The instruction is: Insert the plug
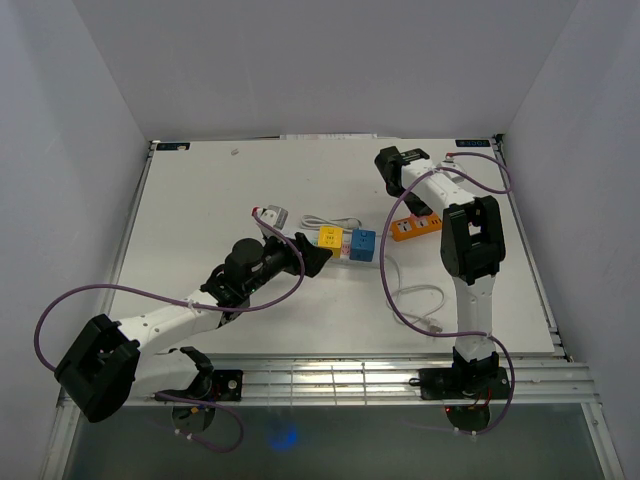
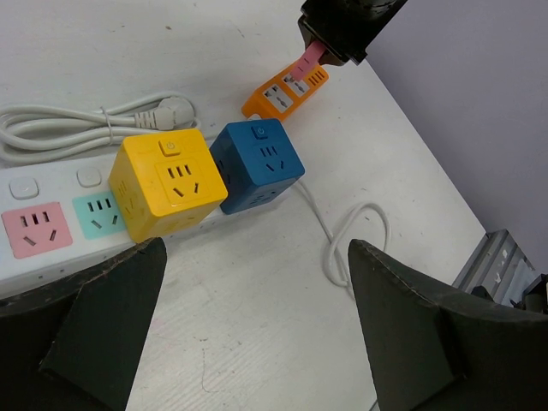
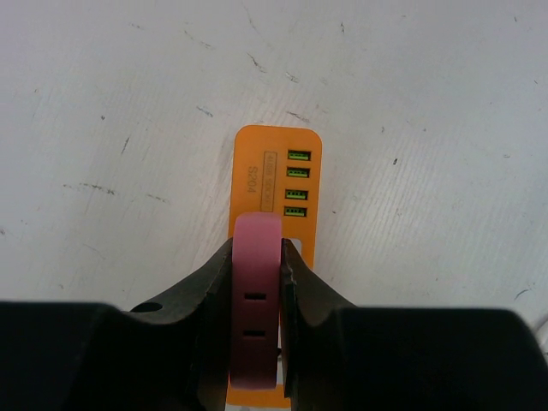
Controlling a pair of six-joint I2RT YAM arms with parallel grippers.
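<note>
From above, I see the right gripper [image 1: 408, 207] over the orange socket block [image 1: 415, 228] toward the far right, and the left gripper [image 1: 316, 258] just beside the yellow cube [image 1: 329, 238] and blue cube [image 1: 363, 243]. My left wrist view shows its jaws wide apart and empty, the yellow cube sitting on a white power strip [image 2: 43, 224]. My right wrist view shows the jaws clamped on the pink plug [image 3: 255, 300], directly over the near end of the orange socket block.

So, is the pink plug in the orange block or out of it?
Cannot tell. The right gripper is shut on the pink plug right over the orange block, but no view shows clearly where they meet.
</note>
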